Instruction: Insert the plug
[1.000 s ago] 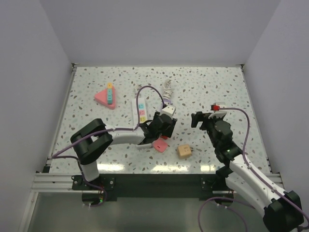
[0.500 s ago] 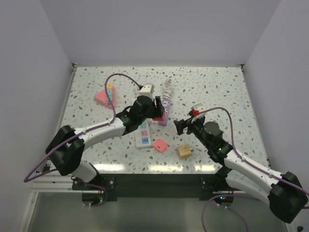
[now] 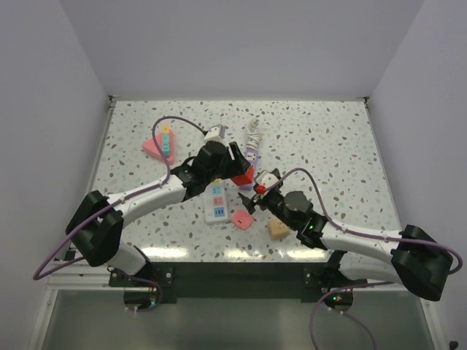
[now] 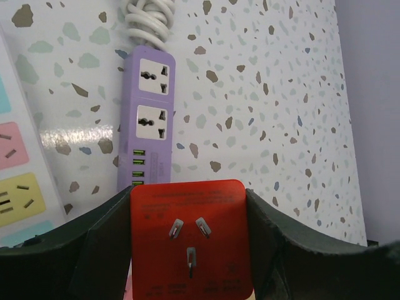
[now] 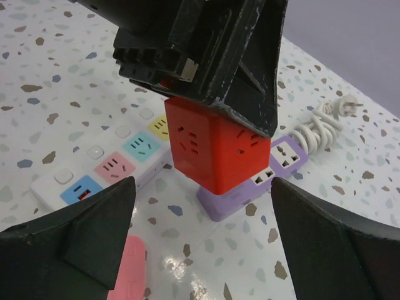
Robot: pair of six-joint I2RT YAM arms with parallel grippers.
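Over the cord-free end of the purple power strip (image 4: 150,119), the red plug cube (image 5: 215,153) is hovering, seemingly unseated, the left hand (image 4: 187,250) clamping its sides for handing over; beside that strip the right hand (image 5: 201,187) is gaping wide, empty (likely to take the cube).

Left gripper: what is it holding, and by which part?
The red cube adapter, clamped between the fingers by its two opposite side faces, prongs facing the wrist camera.
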